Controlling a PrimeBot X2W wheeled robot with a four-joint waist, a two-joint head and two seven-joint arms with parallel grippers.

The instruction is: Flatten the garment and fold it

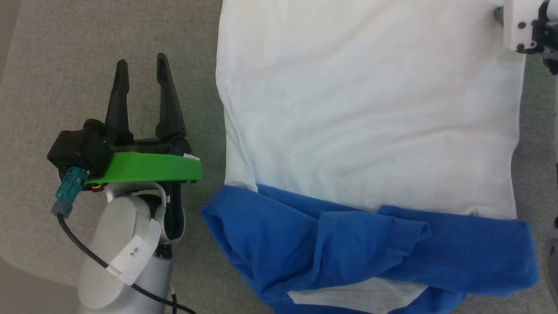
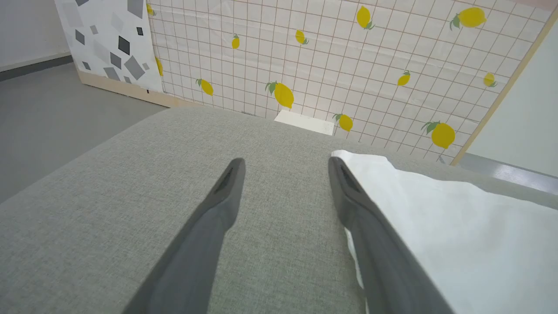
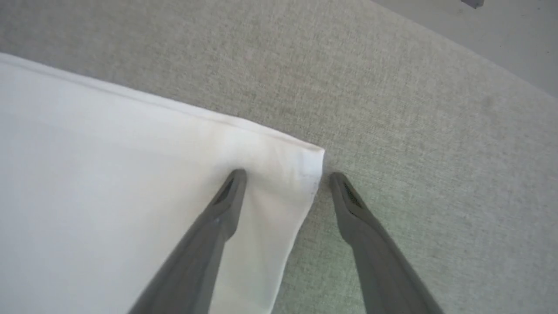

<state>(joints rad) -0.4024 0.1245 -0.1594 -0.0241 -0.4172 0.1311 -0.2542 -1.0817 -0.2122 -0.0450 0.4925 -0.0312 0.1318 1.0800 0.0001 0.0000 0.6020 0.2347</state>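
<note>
Shirt [image 1: 370,109] lies spread on the grey cloth tabletop [image 1: 109,35], centre to right in the head view. White body mostly flat, with shallow ripples and a wavy left edge. The blue band [image 1: 457,248] at the near end is bunched and doubled over itself, with a strip of white showing under it. Left gripper [image 1: 142,61] hangs over bare tabletop, beside the shirt's left edge but apart from it, fingers spread with nothing between them. In the left wrist view [image 2: 286,161] the white edge lies just past one finger. Right gripper [image 3: 287,173] is at a far corner [image 3: 305,159] of the white body, fingers spread wide and straddling the side edge, one over cloth and one over tabletop. No fabric is pinched; cannot tell whether the tips touch the cloth. Handling, as judged: thin soft cotton, light and limp, no stiffness. It will sag when lifted and follow any pull, and on this textured top it will likely wrinkle rather than slide cleanly. Not fragile. Best hold is at seamed edges and corners, pinching both layers, two corners at once and drawn apart to keep tension. Flattening not finished: the blue end wants taking by its outer corners and drawing toward the robot before any fold.
</note>
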